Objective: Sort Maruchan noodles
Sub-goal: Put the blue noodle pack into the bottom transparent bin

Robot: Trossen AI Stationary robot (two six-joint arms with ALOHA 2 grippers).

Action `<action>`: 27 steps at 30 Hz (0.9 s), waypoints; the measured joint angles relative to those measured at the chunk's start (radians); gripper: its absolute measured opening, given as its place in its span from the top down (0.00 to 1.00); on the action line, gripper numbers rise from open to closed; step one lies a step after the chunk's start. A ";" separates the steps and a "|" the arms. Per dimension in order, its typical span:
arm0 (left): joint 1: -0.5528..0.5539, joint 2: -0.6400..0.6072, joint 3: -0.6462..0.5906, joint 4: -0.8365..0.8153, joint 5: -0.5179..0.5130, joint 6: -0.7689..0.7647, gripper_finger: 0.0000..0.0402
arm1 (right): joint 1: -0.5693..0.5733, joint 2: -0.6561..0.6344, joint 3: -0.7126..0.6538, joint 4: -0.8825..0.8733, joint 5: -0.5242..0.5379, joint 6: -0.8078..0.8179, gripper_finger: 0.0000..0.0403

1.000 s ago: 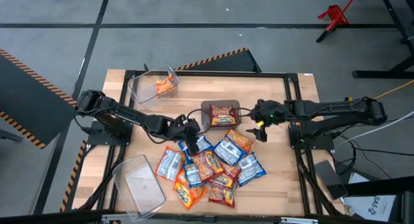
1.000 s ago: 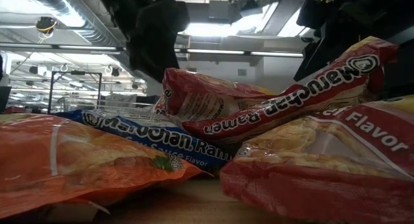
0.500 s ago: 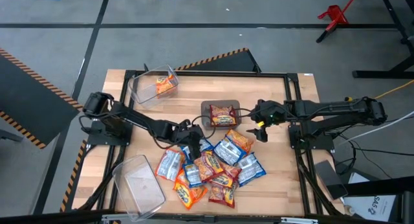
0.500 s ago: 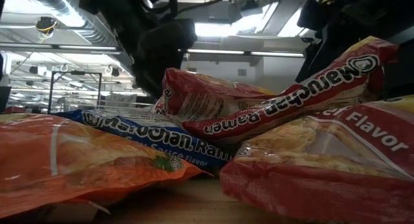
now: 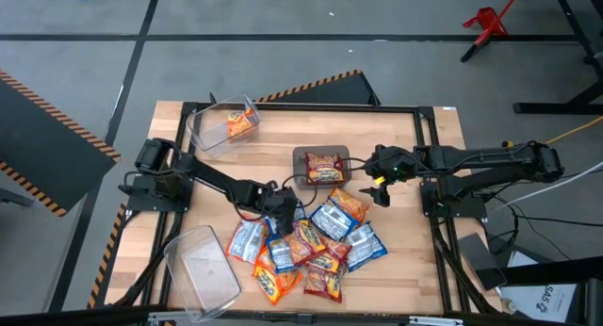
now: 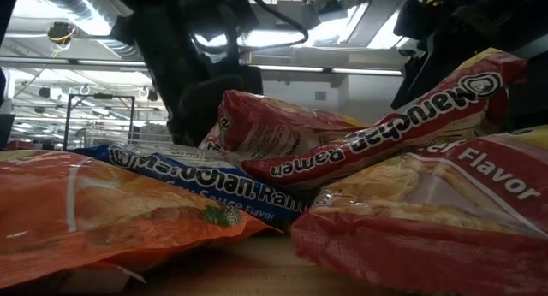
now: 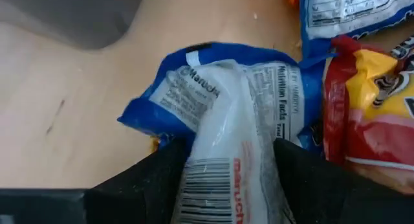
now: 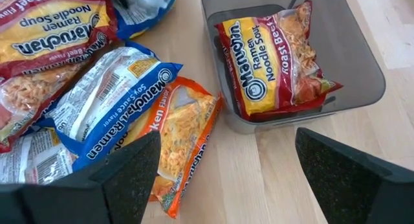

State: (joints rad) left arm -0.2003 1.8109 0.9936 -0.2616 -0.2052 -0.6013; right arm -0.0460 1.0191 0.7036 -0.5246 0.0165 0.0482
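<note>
left gripper [image 7: 226,160] lowered onto pile, open around blue-and-white packet [image 7: 223,114] (right gripper [image 8: 226,160] apart)

Light wooden table [image 5: 415,147] with a black frame. Directly on it: three clear plastic bins [image 5: 222,124], one near the middle, one toward the far left, one at the near left, plus a heap of Maruchan noodles [image 5: 311,246] near the middle.

Probably a robotics lab or workshop: a pale wooden table [image 5: 433,138] in a black metal frame stands on grey concrete floor [image 5: 377,24] with orange-and-black hazard tape [image 5: 311,84]; exposed silver ceiling ducts [image 6: 81,9] run overhead.
</note>
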 joint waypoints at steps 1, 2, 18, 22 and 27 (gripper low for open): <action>0.000 0.008 0.002 0.006 0.011 -0.006 0.42 | 0.000 0.000 0.000 -0.001 0.000 0.000 0.15; 0.002 0.014 0.003 0.010 0.014 -0.018 0.42 | 0.000 0.000 0.000 -0.002 0.000 0.000 0.15; 0.006 0.002 0.037 -0.026 0.034 -0.114 0.82 | 0.000 0.000 0.000 -0.001 0.003 0.005 0.15; 0.006 -0.006 0.081 -0.083 0.030 -0.103 0.91 | 0.000 0.000 0.000 -0.001 0.003 0.005 0.15; 0.005 -0.017 0.132 -0.173 0.029 -0.100 0.97 | 0.000 0.000 0.000 0.000 0.004 0.007 0.15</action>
State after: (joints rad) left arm -0.1955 1.7941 1.1260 -0.4349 -0.1763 -0.7015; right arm -0.0460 1.0191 0.7036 -0.5251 0.0200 0.0547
